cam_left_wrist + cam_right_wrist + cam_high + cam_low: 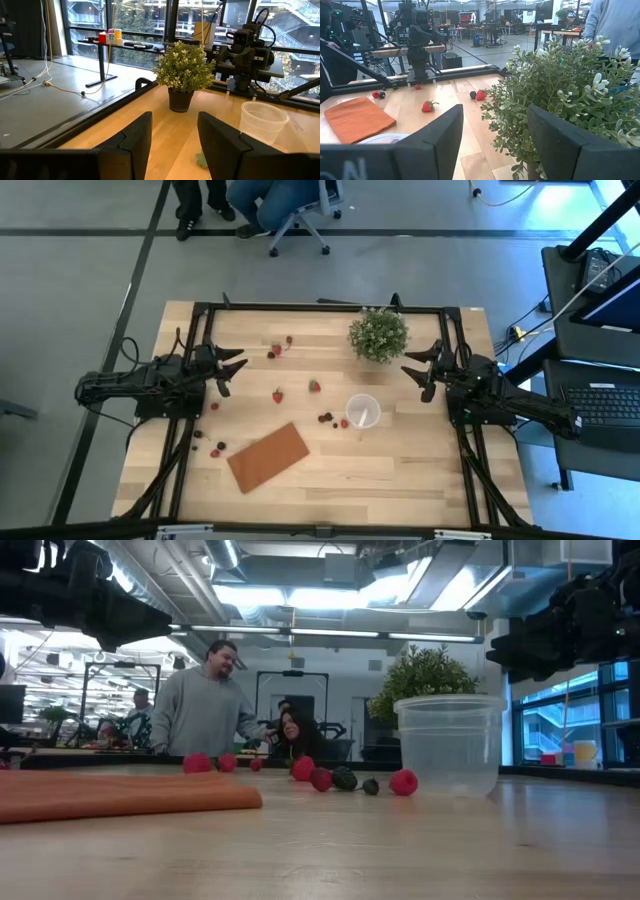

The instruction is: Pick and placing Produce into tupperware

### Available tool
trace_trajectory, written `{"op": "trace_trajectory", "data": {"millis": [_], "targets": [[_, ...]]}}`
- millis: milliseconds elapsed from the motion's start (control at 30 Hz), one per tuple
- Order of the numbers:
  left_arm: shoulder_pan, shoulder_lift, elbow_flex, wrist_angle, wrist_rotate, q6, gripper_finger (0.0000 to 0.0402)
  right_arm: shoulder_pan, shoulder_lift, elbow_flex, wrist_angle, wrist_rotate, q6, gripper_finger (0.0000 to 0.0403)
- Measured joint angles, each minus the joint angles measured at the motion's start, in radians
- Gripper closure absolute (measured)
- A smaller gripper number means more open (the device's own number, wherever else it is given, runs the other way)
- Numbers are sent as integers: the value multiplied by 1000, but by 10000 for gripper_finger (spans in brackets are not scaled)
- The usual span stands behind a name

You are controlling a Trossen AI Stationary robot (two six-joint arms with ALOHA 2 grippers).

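We see both arms resting at the sides of the wooden desk point(400, 470). The left end effector point(232, 368) is near the left edge, above the desk, and its two fingers point(132, 137) stand apart with nothing between them. The right end effector point(425, 370) is near the right edge, just beside the green potted plant point(378, 334); its fingers point(442, 132) are also apart and hold nothing.

The tupperware point(362, 411) stands upright on the desk, in front of the plant and a little toward the right arm. We cannot tell from above if something lies inside it; in the low view the cup point(450, 745) looks clear and without fruit.

The produce is scattered on the desk. Two red pieces point(278, 395) lie near the middle, apart from each other. A small group of dark and red pieces point(328, 418) lies just beside the tupperware, on its left. Some more pieces point(274, 351) lie at the far side, near the left end effector, and some others point(216, 448) near the flat brown board point(268, 457), at its left end.

Behind the desk, in the low view, a person in a grey top point(205, 705) is standing.
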Motion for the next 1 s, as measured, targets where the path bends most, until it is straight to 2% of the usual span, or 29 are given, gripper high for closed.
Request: {"op": "trace_trajectory", "data": {"millis": [367,800,1000], "targets": [[0,0,0,0,0,0,249,0,0,0,25,0,-23,180],[0,0,0,0,0,0,249,0,0,0,31,0,37,180],[0,0,0,0,0,0,249,0,0,0,28,0,125,180]]}}
